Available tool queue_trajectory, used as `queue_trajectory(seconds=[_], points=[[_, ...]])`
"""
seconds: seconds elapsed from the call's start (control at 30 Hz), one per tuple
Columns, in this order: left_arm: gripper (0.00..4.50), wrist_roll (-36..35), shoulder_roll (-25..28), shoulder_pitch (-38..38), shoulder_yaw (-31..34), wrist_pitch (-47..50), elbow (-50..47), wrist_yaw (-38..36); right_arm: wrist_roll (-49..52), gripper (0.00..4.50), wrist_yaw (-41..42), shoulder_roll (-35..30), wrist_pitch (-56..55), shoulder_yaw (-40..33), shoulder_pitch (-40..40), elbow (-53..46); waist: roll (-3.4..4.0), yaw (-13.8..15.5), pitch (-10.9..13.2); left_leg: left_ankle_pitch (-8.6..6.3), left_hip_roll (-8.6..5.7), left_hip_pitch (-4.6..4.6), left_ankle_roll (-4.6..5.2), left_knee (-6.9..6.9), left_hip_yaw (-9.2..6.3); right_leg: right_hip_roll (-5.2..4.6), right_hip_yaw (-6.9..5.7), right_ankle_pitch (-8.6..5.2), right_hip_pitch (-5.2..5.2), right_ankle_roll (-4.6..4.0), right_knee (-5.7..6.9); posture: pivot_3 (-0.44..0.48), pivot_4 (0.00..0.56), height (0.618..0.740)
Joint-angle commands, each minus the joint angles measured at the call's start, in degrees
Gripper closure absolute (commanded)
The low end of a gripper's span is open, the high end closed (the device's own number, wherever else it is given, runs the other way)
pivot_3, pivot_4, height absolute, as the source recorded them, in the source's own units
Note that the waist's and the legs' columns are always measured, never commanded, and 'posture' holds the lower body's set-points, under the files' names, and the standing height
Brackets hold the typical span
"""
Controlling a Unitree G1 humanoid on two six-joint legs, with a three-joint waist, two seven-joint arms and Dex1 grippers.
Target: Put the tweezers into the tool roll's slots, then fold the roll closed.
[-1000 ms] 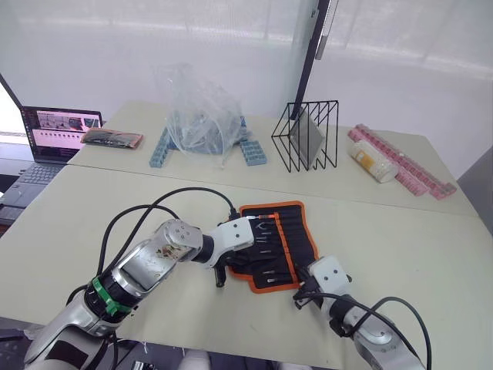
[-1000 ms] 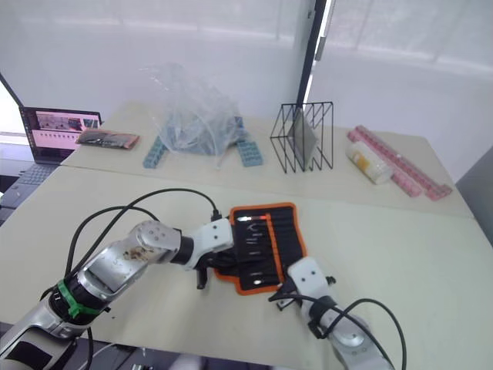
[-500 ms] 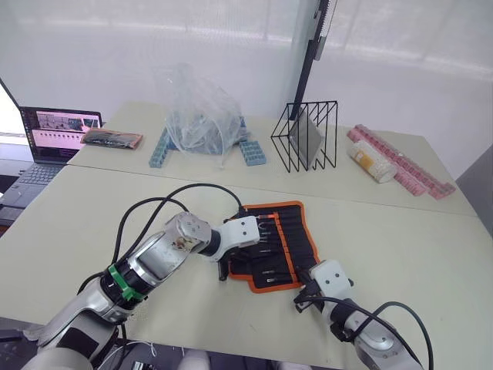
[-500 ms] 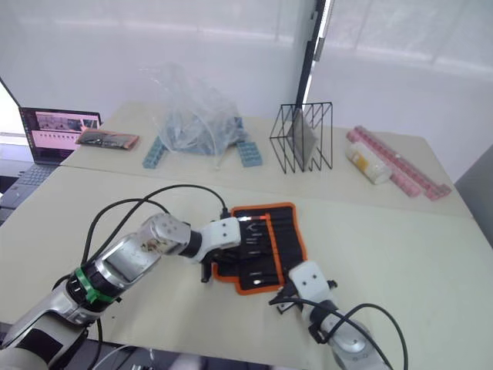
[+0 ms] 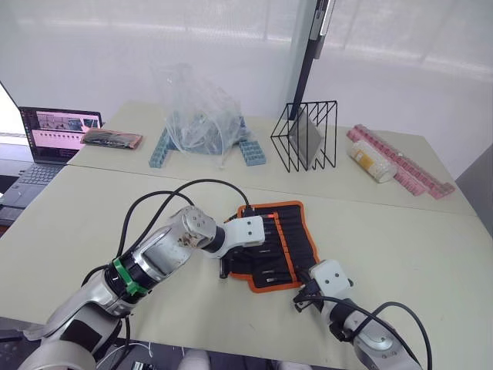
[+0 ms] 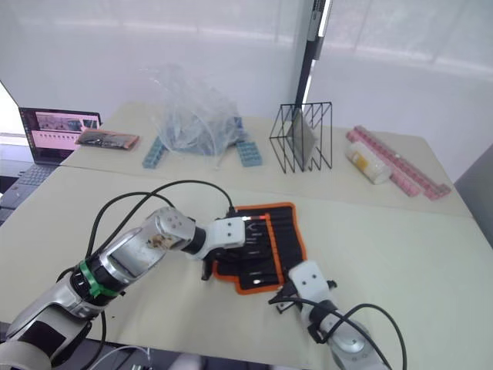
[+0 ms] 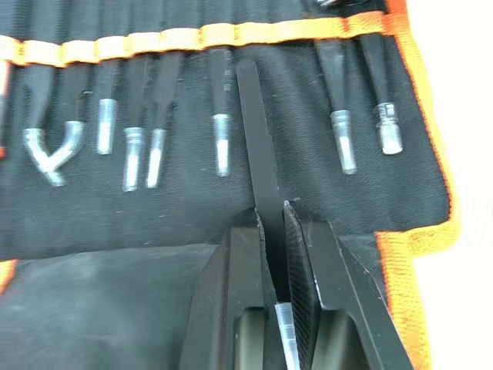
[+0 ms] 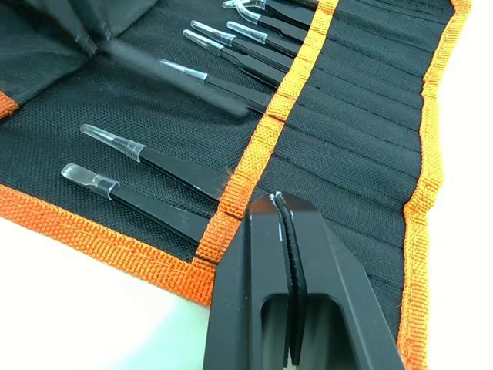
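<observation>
Roll (image 5: 276, 242) is lying open and flat on the table (image 5: 92, 223), orange edging all round, slots facing up. Left end effector (image 7: 271, 220) is clenched on one tweezer (image 7: 258, 158), pinching it partway down the shaft, and it sits over the roll's left part. The tweezer points straight ahead of the fingers (image 7: 231, 270), and its far end stops just short of the orange slot band (image 7: 185, 35), right in front of a slot mouth between two filled ones. It's not actually inside the slot yet.

To either side of that held tweezer, other tweezers (image 7: 222, 100) are already tucked under the band, with their clear-capped tips sticking out toward the end effector. One of them further off has a bent, forked-looking tip (image 7: 52, 150).

Right end effector (image 8: 283, 212) is shut with nothing between its fingers. It's at the roll's near right corner, fingertips just over the middle orange strip (image 8: 266, 135). Two capped tweezers (image 8: 146, 166) lie in their slots just beside it, and the row of empty narrow slots (image 8: 362, 139) is on its other side.

Well beyond both end effectors there's a wire rack (image 5: 305, 136), a crumpled plastic bag (image 5: 199, 112), and a laptop (image 5: 55, 132) off past the left arm.
</observation>
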Motion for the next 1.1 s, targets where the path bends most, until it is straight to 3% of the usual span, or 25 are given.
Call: queue_trajectory(seconds=[0.03,0.57,1.1], points=[[4.48,1.5,-0.4,-1.9,-1.3,-1.2,-0.1,-1.3,-1.0,4.50,0.6,-0.6,7.1,2.5,3.3,8.9,0.00,0.0,0.0,0.00,0.00,0.00,0.00,0.00,0.00,0.00,0.00,0.00,0.00,0.00,0.01,0.000,0.150,0.720],[4.48,5.9,-2.0,-4.6,-5.1,-0.5,2.7,-5.1,-1.4,4.50,0.3,-0.1,6.8,2.9,3.3,8.9,-0.10,0.0,-0.2,0.00,0.01,0.02,0.00,0.04,0.00,0.04,0.01,0.00,0.01,0.00,0.10,0.000,0.150,0.720],[4.48,8.6,-8.6,-7.8,-6.9,-2.5,8.5,-5.6,-1.6,4.50,-0.2,0.3,6.9,3.4,3.9,8.5,0.14,0.1,-0.3,0.01,-0.01,0.07,0.01,0.25,-0.01,0.06,0.04,-0.12,-0.01,-0.03,0.54,0.000,0.150,0.720]])
